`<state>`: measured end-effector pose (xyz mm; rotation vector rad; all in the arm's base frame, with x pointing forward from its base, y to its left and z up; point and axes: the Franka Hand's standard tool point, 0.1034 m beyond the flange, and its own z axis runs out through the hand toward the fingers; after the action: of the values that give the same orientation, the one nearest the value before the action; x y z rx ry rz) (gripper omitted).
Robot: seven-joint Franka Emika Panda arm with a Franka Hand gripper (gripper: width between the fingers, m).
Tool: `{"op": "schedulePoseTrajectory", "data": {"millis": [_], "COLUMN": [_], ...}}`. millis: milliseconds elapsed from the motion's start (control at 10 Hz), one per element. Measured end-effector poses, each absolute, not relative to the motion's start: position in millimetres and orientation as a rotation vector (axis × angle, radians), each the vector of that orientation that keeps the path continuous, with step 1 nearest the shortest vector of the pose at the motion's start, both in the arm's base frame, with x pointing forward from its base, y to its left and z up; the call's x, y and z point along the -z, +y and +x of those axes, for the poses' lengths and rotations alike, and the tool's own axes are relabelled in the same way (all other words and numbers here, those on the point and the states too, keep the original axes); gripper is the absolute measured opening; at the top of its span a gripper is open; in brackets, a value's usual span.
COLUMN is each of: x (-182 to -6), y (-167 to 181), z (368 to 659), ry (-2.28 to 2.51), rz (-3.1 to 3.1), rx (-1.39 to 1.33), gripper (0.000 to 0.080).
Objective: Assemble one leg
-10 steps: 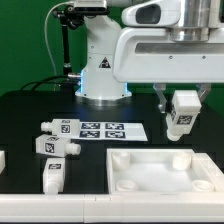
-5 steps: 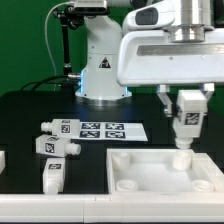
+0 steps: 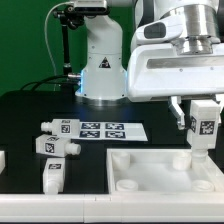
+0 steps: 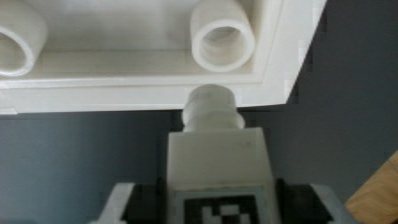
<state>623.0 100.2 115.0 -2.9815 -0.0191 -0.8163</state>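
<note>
Now my fingers [image 3: 180, 113] grip the leg [image 3: 203, 125] upright over a corner socket [image 3: 186, 160] of the tabletop [image 3: 150, 172], by the desk's camera-side edge. Its peg [image 4: 210, 105] looks off-centre, so I may jam it on the socket's edge.

A white leg [image 3: 203, 128] hides part of the gripper [image 3: 200, 113] clamping it. The wrist view crops the leg's tagged end and the white panel [image 4: 143, 90]. At the exterior view's left edge, another white part [image 3: 3, 160] is cut off.
</note>
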Motion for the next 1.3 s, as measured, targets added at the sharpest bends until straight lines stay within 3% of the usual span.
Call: {"op": "schedulePoseTrajectory", "data": {"millis": [200,500,1300], "x": [-93.9,-79.9,-70.6], "y": [106.9,115.9,112.9], "z": [622.0,616.0,622.5], "ry": [-0.017,0.000,0.010], "rz": [-2.990,-2.994,-2.994], "rx": [0.790,0.760,0.779], "gripper": [0.0284,0.0284,0.0284]}}
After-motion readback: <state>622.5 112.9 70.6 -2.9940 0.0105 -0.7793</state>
